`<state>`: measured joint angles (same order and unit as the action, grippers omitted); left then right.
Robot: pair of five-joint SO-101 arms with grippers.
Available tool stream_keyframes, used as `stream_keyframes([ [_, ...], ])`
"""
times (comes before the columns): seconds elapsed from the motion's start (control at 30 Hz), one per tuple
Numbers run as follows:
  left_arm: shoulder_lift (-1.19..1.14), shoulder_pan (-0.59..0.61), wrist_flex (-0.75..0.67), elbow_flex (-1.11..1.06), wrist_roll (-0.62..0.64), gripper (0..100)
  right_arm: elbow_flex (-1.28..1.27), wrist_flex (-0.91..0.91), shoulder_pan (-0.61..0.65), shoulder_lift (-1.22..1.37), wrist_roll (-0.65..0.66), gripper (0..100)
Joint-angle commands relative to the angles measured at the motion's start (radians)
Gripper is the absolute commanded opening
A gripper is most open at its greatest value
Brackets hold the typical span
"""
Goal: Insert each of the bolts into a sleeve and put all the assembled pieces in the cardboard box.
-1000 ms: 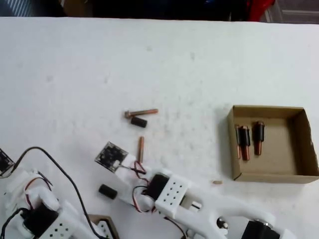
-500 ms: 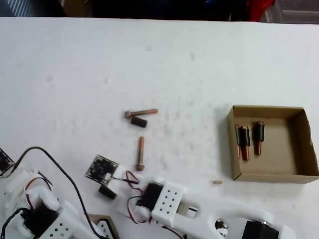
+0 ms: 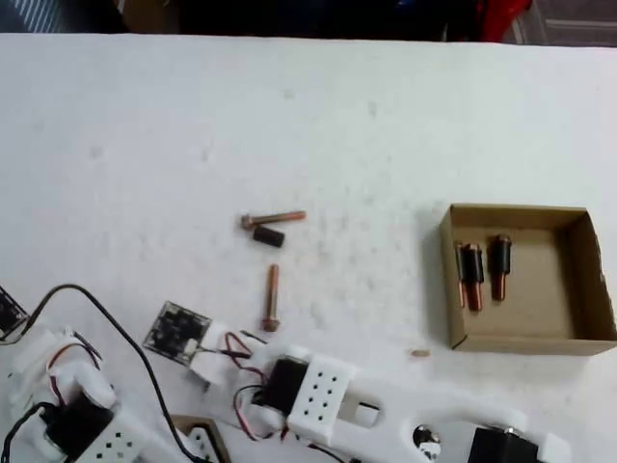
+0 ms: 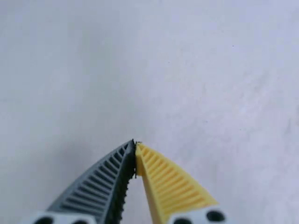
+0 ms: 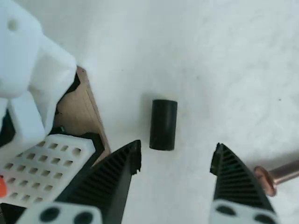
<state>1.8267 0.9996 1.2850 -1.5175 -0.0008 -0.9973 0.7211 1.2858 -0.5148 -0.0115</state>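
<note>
The right gripper [image 5: 176, 156], jaws spread and empty, hovers over a black sleeve [image 5: 163, 124] near the arm-side edge of the tabletop [image 3: 386, 125]. The left gripper [image 4: 135, 148] is clenched on nothing.

Likely risk: the sleeve lies just beyond the fingertips and off-centre, so closing early may clip its end and roll it away, or knock the adjacent bolt [image 3: 272, 297].

Count: two loose bolts and two loose sleeves, the other bolt [image 3: 275, 219] and other sleeve [image 3: 268, 236] lying nearer the centre. At least two assembled pieces [image 3: 499, 262] are in the cardboard box [image 3: 519, 207].

Left tool [image 4: 135, 145] tips pressed together, grey and yellow, above white table [image 4: 187, 60]
</note>
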Motion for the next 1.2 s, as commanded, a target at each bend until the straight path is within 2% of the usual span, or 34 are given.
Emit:
stream_keyframes([
  [0.0, 0.002, 0.005, -0.011, 0.021, -0.008, 2, 0.107, 0.008, 0.033, 0.018, 0.002, 23.0],
  [0.37, 0.002, 0.005, -0.011, 0.021, -0.008, 2, 0.325, 0.058, 0.036, 0.380, -0.032, 22.9],
  [0.6, 0.002, 0.005, -0.009, 0.021, -0.008, 2, 0.427, 0.110, 0.028, 0.510, -0.028, 22.3],
  [0.83, 0.002, 0.005, -0.009, 0.021, -0.008, 2, 0.465, 0.110, -0.051, 0.565, -0.032, 4.0],
  [1.17, 0.002, 0.005, -0.009, 0.021, -0.008, 2, 0.468, 0.110, -0.163, 0.564, -0.026, 3.1],
])
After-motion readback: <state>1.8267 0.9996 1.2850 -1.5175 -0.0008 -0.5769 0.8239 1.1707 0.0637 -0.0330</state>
